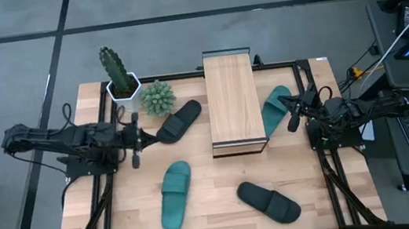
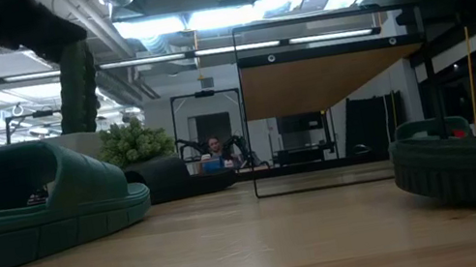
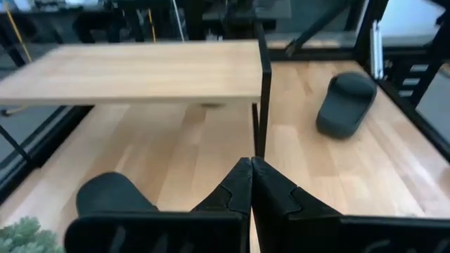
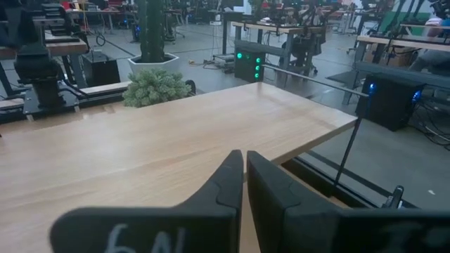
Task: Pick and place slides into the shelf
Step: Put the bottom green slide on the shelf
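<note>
The shelf stands mid-table, its light wood top bare. One black slide lies flat left of it, just beyond my left gripper, which hovers shut and touches nothing. A teal slide lies along the shelf's right side. My right gripper hangs beside this slide, shut and empty. Another teal slide and a second black slide rest sole-down near the table's front edge.
A cactus in a white pot and a round succulent stand at the far left, close to the black slide. A black frame rail borders the table. Bare wood lies between the two front slides.
</note>
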Controlling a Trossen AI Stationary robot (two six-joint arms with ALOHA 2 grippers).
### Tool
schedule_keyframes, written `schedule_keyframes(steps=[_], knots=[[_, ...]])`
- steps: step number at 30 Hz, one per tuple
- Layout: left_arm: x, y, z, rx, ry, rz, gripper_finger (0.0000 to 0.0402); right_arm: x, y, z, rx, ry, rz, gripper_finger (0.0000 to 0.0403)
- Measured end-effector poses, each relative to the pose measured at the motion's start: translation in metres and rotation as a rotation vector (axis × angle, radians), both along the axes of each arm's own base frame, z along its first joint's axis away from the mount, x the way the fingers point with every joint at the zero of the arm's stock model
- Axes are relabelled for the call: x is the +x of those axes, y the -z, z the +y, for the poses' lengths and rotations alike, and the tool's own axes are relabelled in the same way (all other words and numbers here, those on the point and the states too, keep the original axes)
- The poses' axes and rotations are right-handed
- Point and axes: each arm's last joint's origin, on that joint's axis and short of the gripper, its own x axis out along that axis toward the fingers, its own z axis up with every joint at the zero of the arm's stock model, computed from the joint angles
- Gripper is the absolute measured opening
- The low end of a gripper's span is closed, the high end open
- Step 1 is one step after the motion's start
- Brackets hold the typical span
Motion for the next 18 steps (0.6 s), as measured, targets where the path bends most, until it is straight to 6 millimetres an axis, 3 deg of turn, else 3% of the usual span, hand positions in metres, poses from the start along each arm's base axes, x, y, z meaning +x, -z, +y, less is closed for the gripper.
schedule_keyframes(steps=[6, 18], knots=[[0.017, 0.002, -0.011, 0.025, -0.008, 0.090, 0.0000, 0.000, 0.000, 0.000, 0.001, 0.000, 0.000, 0.0023], [0.035, -0.019, -0.035, -0.010, -0.022, 0.170, 0.0000, 0.000, 0.000, 0.000, 0.002, -0.001, -0.001, 0.0023]])
